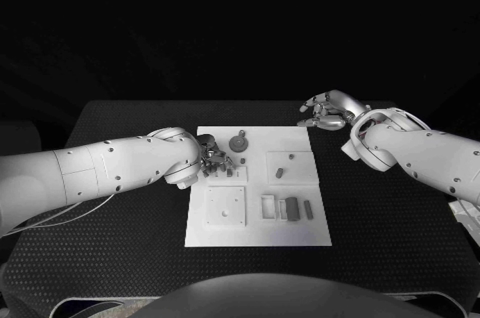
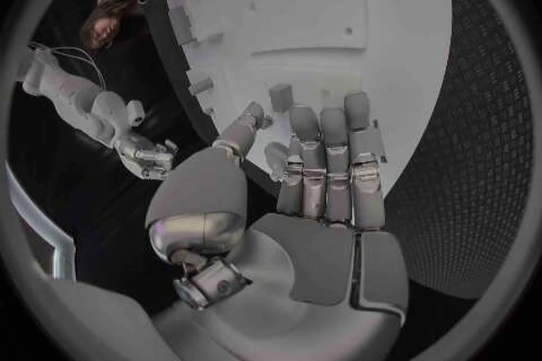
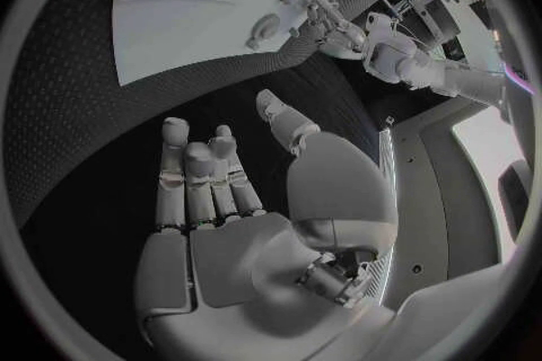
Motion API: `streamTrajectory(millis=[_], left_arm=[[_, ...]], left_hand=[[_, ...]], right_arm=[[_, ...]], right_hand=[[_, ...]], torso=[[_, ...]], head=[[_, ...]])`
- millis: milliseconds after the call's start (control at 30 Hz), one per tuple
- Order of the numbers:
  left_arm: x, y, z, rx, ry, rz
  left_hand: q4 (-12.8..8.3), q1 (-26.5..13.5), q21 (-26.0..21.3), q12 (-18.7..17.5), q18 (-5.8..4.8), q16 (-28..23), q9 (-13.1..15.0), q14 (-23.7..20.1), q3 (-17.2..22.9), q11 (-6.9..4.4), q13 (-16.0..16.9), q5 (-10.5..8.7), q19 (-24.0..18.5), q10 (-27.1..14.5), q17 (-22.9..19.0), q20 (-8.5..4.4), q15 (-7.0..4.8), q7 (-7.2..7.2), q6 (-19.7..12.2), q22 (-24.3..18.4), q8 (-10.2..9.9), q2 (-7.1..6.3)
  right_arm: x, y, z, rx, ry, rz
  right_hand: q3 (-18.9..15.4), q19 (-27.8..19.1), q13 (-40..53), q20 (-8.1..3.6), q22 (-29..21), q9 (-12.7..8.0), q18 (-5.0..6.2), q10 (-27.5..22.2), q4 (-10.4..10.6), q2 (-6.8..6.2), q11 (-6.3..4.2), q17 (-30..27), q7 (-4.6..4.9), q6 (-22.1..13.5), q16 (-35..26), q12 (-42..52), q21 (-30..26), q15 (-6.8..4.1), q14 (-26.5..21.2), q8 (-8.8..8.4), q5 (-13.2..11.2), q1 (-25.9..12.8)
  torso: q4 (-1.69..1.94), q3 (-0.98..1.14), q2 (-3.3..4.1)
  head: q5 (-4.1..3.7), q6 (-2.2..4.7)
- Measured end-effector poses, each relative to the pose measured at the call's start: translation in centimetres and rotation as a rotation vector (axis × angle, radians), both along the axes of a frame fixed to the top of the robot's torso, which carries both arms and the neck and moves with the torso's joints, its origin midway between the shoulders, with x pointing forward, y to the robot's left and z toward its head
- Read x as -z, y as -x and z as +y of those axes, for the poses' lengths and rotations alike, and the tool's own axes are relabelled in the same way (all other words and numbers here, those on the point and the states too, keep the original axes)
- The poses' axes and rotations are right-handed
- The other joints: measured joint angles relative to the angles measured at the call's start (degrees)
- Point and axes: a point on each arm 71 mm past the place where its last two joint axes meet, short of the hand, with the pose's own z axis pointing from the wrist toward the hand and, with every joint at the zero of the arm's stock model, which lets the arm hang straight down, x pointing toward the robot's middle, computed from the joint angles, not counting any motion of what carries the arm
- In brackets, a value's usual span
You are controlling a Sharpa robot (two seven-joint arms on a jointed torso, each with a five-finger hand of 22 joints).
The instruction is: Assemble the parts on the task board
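My left hand (image 1: 209, 158) hovers over the left edge of the white rectangular task board (image 1: 258, 221), fingers (image 2: 328, 164) straight, close together, holding nothing; beside it small grey parts (image 1: 228, 169) stand on the board; my right hand (image 1: 328, 110) hangs above the black textured desk (image 1: 120, 262) off the board's far right corner, fingers loosely apart and empty; near me, a square white plate (image 1: 226, 206) and dark grey blocks (image 1: 292, 207) lie on the board.
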Motion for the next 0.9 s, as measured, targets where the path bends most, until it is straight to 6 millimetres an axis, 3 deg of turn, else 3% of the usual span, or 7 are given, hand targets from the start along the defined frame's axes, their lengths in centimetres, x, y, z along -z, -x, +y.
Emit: streamTrajectory(millis=[100,267,367,533,600,733,900], left_arm=[[-0.8,-0.2,0.0,-0.005,0.026,-0.01],[-2.5,-0.9,0.3,-0.016,0.065,-0.033],[-3.5,-1.4,0.6,-0.023,0.086,-0.051],[-4.3,-2.1,1.8,-0.027,0.092,-0.085],[-4.4,-2.4,2.1,-0.013,0.081,-0.114],[-4.7,-2.8,2.6,0.025,0.059,-0.178],[-5.2,-3.3,3.0,0.08,0.02,-0.276]], left_hand=[[-0.24,1.61,-0.34,-0.78,0.0,-0.01,-0.14,-0.34,0.24,0.11,-0.02,0.0,0.0,-0.54,-0.22,0.0,-0.04,0.06,-0.99,0.0,-0.67,0.2],[-0.39,5.73,-2.27,-3.05,0.09,-1.77,-0.7,-2.45,0.08,1.06,-1.24,0.0,-2.13,-2.74,-1.07,1.03,1.1,1.1,-2.99,-0.02,-0.77,1.32],[0.16,9.05,-4.12,-5.37,0.12,-3.42,-1.18,-4.36,2.47,1.87,-2.74,0.0,-3.82,-4.61,-2.05,2.12,2.24,1.83,-4.4,-0.82,-0.77,0.82],[-0.24,13.07,-8.73,-15.29,0.12,-8.79,-2.49,-7.98,7.75,4.46,-9.34,0.0,-7.7,-8.08,-5.26,5.24,5.59,3.5,-7.06,-3.69,-0.31,0.57],[-0.39,13.94,-9.13,-19.91,0.13,-9.29,-3.27,-7.61,8.16,5.85,-12.15,0.0,-7.33,-9.48,-5.66,5.78,5.95,3.55,-8.15,-4.11,-0.31,0.4],[-0.39,15.17,-9.53,-25.4,0.14,-9.29,-4.49,-6.8,8.16,7.18,-15.51,0.01,-6.48,-8.99,-5.81,5.87,5.82,4.0,-8.72,-4.29,-0.31,-0.21],[-0.39,15.92,-9.76,-28.12,0.11,-9.29,-5.44,-6.41,8.15,7.14,-17.05,0.01,-5.72,-7.56,-5.81,5.52,5.44,4.1,-8.81,-4.35,-0.31,-0.97]], right_arm=[[0.1,-0.1,-0.1,0.004,0.001,0.001],[0.3,-0.2,-0.2,0.009,0.003,0.003],[0.4,-0.3,-0.3,0.013,0.004,0.003],[0.4,-0.3,-0.5,0.018,0.003,0.003],[0.4,-0.4,-0.5,0.021,0.003,0.003],[0.4,-0.4,-0.6,0.023,0.002,0.003],[0.4,-0.4,-0.6,0.023,0.0,0.003]], right_hand=[[0.0,0.0,0.0,0.0,0.0,-0.04,0.0,0.0,0.0,0.0,0.0,0.0,-0.01,0.01,0.0,0.0,0.0,0.01,-0.01,0.0,0.0,0.0],[0.0,0.0,0.0,0.0,0.0,-0.05,-0.01,0.0,0.0,0.0,0.0,-0.05,-0.06,0.05,0.0,0.0,0.0,0.01,-0.01,0.0,0.0,0.0],[0.0,0.0,-0.05,0.0,0.0,-0.05,-0.02,0.0,0.0,0.0,0.0,-0.05,-0.07,0.06,0.0,0.0,0.0,0.01,-0.01,0.0,0.0,0.0],[0.0,0.0,-0.05,0.0,0.0,-0.05,-0.04,0.0,0.0,0.0,0.0,-0.05,-0.07,0.06,0.0,0.0,0.0,0.02,-0.02,0.0,0.0,0.0],[0.0,0.0,-0.05,0.0,0.0,-0.05,-0.15,0.0,0.0,0.0,0.0,-0.05,0.02,-0.04,0.0,0.0,0.0,0.02,-0.02,0.0,0.0,0.0],[0.0,0.0,-0.05,0.0,0.0,-0.05,-0.2,0.0,0.0,0.0,0.0,-0.05,0.05,-0.07,0.0,0.0,0.0,0.07,-0.07,0.0,0.0,0.0],[0.0,0.0,-0.05,0.0,0.0,-0.05,-0.23,0.0,0.0,0.0,0.0,-0.05,0.05,-0.08,0.0,0.0,0.0,0.07,-0.07,0.0,0.0,0.0]], torso=[[0.0,0.0,-0.03],[0.02,0.02,-0.09],[0.02,0.02,-0.09],[0.02,0.01,-0.03],[0.02,0.0,0.01],[0.03,0.0,0.06],[0.04,0.0,0.1]], head=[[0.08,0.09],[0.18,0.46],[0.24,0.81],[0.33,1.33],[0.34,1.48],[0.44,1.7],[0.54,1.93]])
